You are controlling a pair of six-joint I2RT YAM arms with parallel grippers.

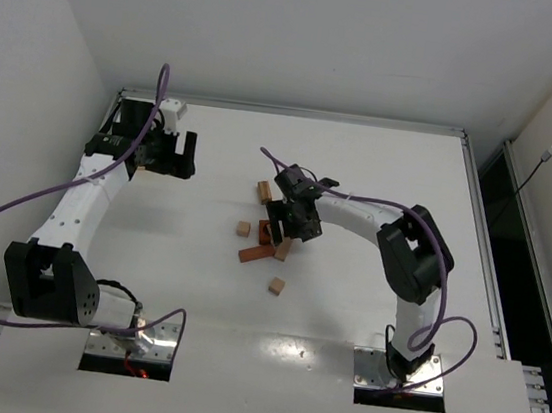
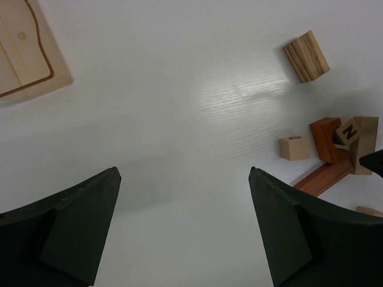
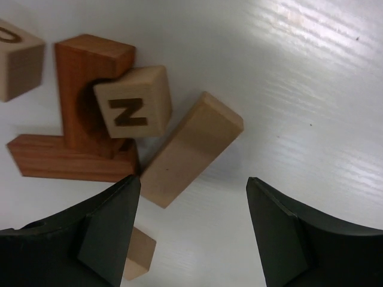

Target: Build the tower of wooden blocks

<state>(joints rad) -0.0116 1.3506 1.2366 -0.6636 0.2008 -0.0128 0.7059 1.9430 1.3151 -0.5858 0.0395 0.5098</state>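
The wood blocks lie in a loose cluster mid-table, and no tower is in view. A tan cube marked N [image 3: 133,109] leans in the notch of a reddish-brown block [image 3: 84,78], which stands by a reddish bar [image 3: 66,158]. A tan bar [image 3: 191,148] lies slanted beside them. My right gripper [image 3: 193,179] hovers open just over this cluster [image 1: 270,241], with the tan bar's end near its left finger and nothing between the fingers. Far to the left, my left gripper [image 2: 184,173] is open over bare table [image 1: 166,158]. It sees the cluster at its right edge [image 2: 335,149].
A flat pale wooden tray [image 2: 24,54] lies at the left wrist view's upper left. A striped tan block [image 2: 306,56] sits apart behind the cluster [image 1: 264,192]. Loose small cubes lie to the left [image 1: 243,229] and nearer the arms [image 1: 276,286]. White walls border the table.
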